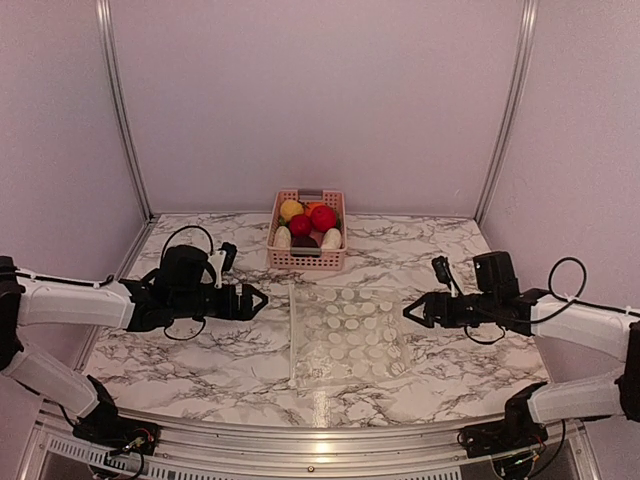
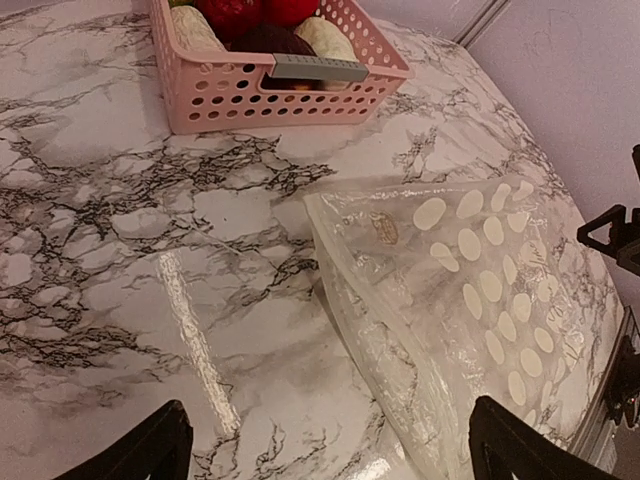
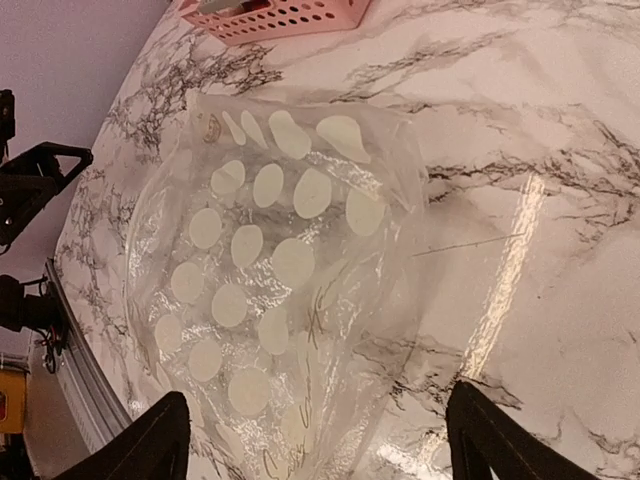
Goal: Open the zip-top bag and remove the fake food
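Sam: Plastic with white dots, that is the bag (image 1: 345, 335). It lies flat in the middle of the desk (image 1: 200, 360). Is anything in it?

Mia: I see nothing inside it. The toy food (image 1: 308, 222) sits in the pink basket (image 1: 305, 258). That is at 12 o'clock from the bag, near it but not touching.

Sam: So which step is this?

Mia: I think the taking-out part is done, or close to it. Nothing is being held.

Sam: What about the tools?

Mia: The left tool (image 1: 260, 301) is at 9 o'clock of the bag, its jaws wide with nothing between them. The right tool (image 1: 408, 311) is at 3 o'clock, wide and empty too. Both are just beside the bag, not on it.

Sam: And the arms?

Mia: Each one reaches in low from its side, almost level. The tools point at each other across the bag.

Sam: What next?

Mia: My guess is to check the bag for leftovers. Then pull both arms away without snagging it.
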You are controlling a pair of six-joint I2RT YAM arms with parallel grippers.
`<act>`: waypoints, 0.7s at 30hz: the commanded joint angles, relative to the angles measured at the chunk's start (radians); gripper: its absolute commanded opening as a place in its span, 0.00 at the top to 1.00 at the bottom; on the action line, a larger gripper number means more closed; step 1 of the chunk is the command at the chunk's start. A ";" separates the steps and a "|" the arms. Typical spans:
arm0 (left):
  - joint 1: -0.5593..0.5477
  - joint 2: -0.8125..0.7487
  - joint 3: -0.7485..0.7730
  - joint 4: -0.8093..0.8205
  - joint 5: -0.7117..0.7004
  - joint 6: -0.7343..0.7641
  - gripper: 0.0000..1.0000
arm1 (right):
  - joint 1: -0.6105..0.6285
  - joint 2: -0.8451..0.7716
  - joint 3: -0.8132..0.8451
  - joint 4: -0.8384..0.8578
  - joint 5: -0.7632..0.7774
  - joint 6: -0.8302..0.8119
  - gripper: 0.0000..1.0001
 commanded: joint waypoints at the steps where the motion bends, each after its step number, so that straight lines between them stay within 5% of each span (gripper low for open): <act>1: 0.063 -0.054 0.083 -0.127 -0.032 0.066 0.01 | -0.032 0.010 0.131 -0.030 0.045 -0.051 0.15; 11: 0.228 -0.086 0.173 -0.191 -0.059 0.013 0.01 | -0.034 0.116 0.249 0.126 0.129 -0.093 0.15; 15: 0.277 -0.062 0.117 -0.151 -0.047 -0.035 0.01 | -0.035 0.108 0.143 0.279 0.172 -0.080 0.02; 21: 0.286 -0.007 0.062 -0.091 -0.061 -0.053 0.01 | -0.034 0.090 0.011 0.430 0.194 -0.061 0.01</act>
